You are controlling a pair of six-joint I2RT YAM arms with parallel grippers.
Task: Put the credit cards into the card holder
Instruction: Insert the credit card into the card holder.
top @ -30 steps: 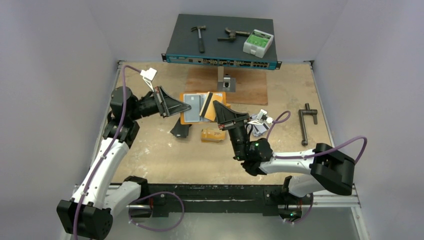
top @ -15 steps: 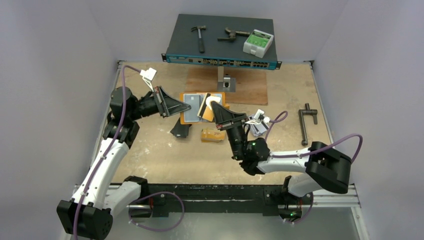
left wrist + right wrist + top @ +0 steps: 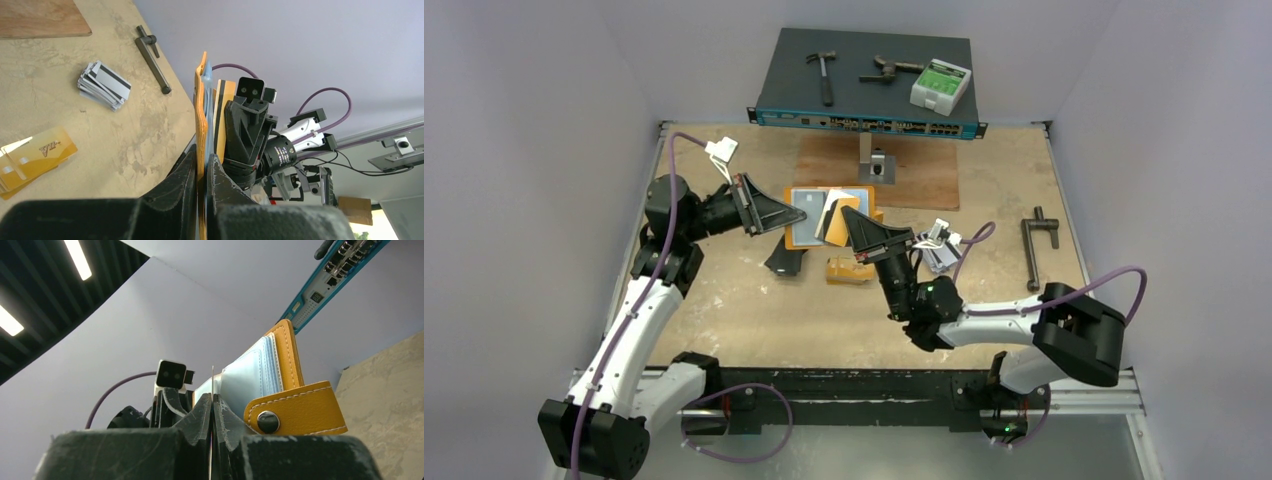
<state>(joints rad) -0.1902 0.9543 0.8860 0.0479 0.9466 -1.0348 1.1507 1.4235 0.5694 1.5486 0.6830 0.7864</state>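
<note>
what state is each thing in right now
card holder, open, gripped by the left gripper
credit card, pinched in the right gripper, at the holder's sleeves
silver card stack, fanned, loose on the table
yellow card stack, lying on the table
black case, folded, on the table

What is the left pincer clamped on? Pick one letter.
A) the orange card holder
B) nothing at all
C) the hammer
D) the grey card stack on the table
A: in the left wrist view the left pincer is shut on the orange card holder, whose orange edge sits pinched between the two fingers.
</note>
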